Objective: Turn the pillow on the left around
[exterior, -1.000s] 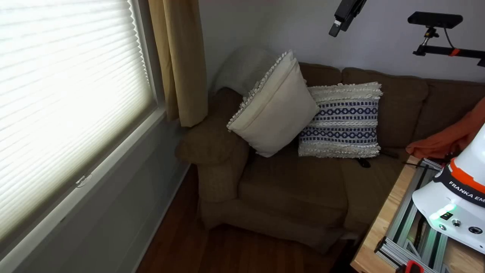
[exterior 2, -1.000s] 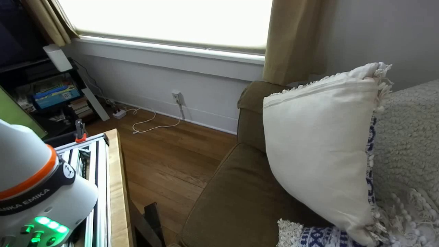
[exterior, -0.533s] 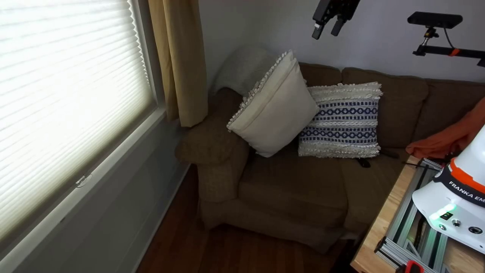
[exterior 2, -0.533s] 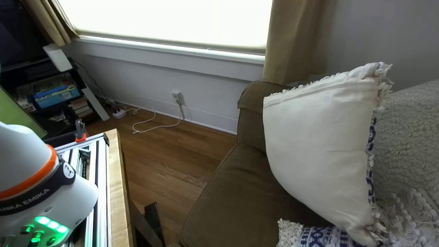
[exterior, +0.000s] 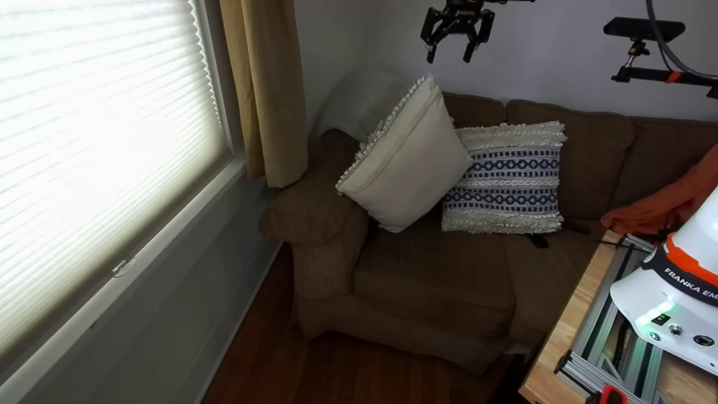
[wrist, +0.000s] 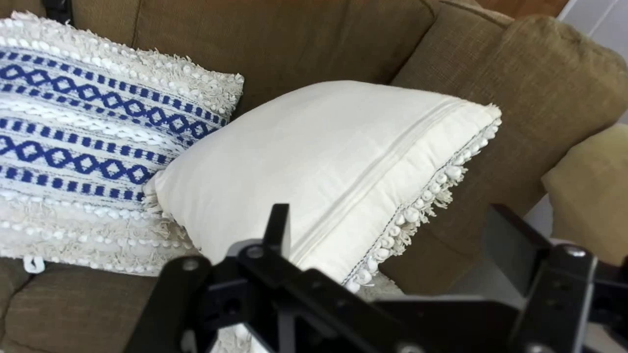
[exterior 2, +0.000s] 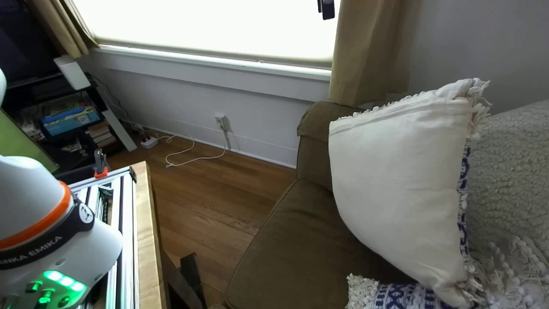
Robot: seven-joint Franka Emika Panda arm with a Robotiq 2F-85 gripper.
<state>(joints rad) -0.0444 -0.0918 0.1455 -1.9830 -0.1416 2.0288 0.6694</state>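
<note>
At the near right in an exterior view, the white robot arm base with its orange band (exterior: 681,303) stands over the pale wooden table (exterior: 583,292), where it was a second ago. A grey cable (exterior: 654,28), new to my feed, curves in front of the black bar-shaped camera (exterior: 628,26) on the right. Farther in, my black two-finger gripper (exterior: 449,59) has travelled left and turned: I saw it nearly edge-on before, and now both fingers (exterior: 469,52) show side by side, pointing down and spread wide. A black finger end (exterior 2: 328,10) has also come into an exterior view, against the bright window blind (exterior 2: 206,25). From the wrist I see the pads (wrist: 277,225) well apart, one of them in front of the large square plain cream throw pillow (wrist: 309,166). The gripper hangs above that pillow's top corner; how far in front or behind, I cannot tell.

The pillow has not stirred. It sits at the left end of the brown fabric sofa (exterior: 432,269), tilted on one corner, its plain face showing in both exterior views, and its right corner overlaps the smaller white pillow with navy woven bands (exterior: 505,174), likewise unmoved. Behind it lies the fluffy off-white blanket (exterior 2: 514,180), and left of that hangs the tan curtain (exterior: 275,101).
</note>
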